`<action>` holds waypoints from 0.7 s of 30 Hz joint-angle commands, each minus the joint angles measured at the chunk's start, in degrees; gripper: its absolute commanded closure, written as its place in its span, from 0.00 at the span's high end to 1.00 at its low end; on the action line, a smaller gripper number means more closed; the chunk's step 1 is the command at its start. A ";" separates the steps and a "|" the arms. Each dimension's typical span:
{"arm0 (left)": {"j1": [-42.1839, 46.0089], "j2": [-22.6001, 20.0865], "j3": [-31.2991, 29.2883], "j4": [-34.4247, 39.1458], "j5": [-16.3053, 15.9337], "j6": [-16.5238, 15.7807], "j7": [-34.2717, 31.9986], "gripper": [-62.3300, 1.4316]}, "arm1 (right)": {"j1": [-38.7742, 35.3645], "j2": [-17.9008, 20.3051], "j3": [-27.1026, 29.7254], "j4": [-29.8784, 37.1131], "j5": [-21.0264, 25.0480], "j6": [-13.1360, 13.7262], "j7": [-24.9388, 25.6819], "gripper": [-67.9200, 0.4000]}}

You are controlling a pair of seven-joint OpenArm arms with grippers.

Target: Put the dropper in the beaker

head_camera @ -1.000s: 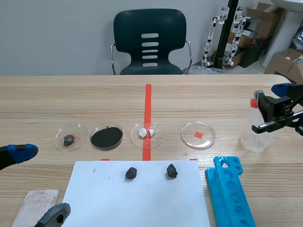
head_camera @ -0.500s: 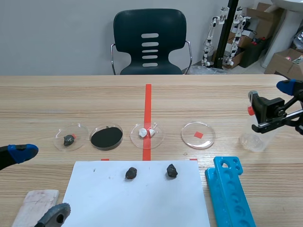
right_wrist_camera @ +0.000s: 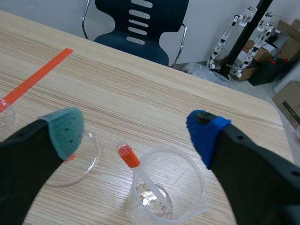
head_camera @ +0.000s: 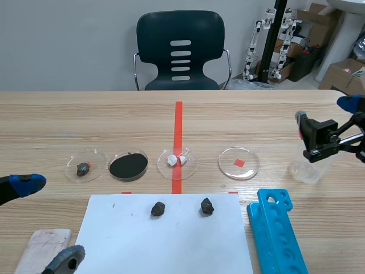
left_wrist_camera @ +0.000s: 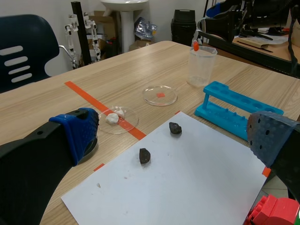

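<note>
Where the right gripper point(right_wrist_camera: 137, 133) has its fingers: spread wide, well apart from each other, with nothing pinched between them.
Under those fingers: you look down on the dropper point(right_wrist_camera: 127, 156). It stands tilted inside the beaker point(right_wrist_camera: 197, 185), its tube reaching the bottom and its red bulb sticking out over the rim. Neither finger touches it.
Right arm in the scene view: it comes in from your right and holds the gripper above the beaker, near the table's right edge.
Left gripper point(left_wrist_camera: 173, 138): fingers wide apart too, gripping nothing. It hangs low at the near left of the table, well apart from the beaker.
Ahead of the left gripper: a white paper sheet point(head_camera: 165, 242), with a dark stone point(head_camera: 158, 209) and a second stone point(head_camera: 207, 206) lying apart on it.
Beyond the sheet: you have four round dishes in a row.
First dish point(head_camera: 97, 160): a small dark lump with a red bit.
Black dish point(head_camera: 129, 165): filled with black material.
Middle dish point(head_camera: 191, 165): white lumps; it sits on the red tape line.
Clear dish point(head_camera: 228, 168): a small red square; it is the nearest to the beaker.
Blue rack point(head_camera: 276, 234): just beside the sheet's right edge, on the near side of the beaker.
Whitish block point(head_camera: 43, 248): at the near left corner, beside the sheet.
Dark chair point(head_camera: 181, 51): behind the far edge of the table.
</note>
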 commanded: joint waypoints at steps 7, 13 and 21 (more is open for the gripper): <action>-0.02 0.13 -0.22 1.27 -0.81 -0.04 -1.01 1.00 | 0.55 0.76 0.07 0.70 0.87 0.42 0.87 0.97; -0.02 0.13 -0.22 1.27 -0.81 -0.04 -1.01 1.00 | 0.55 0.76 0.07 0.70 0.87 0.42 0.87 0.96; -0.02 0.13 -0.22 1.27 -0.81 -0.04 -1.01 1.00 | 0.55 0.76 0.07 0.70 0.87 0.42 0.87 0.96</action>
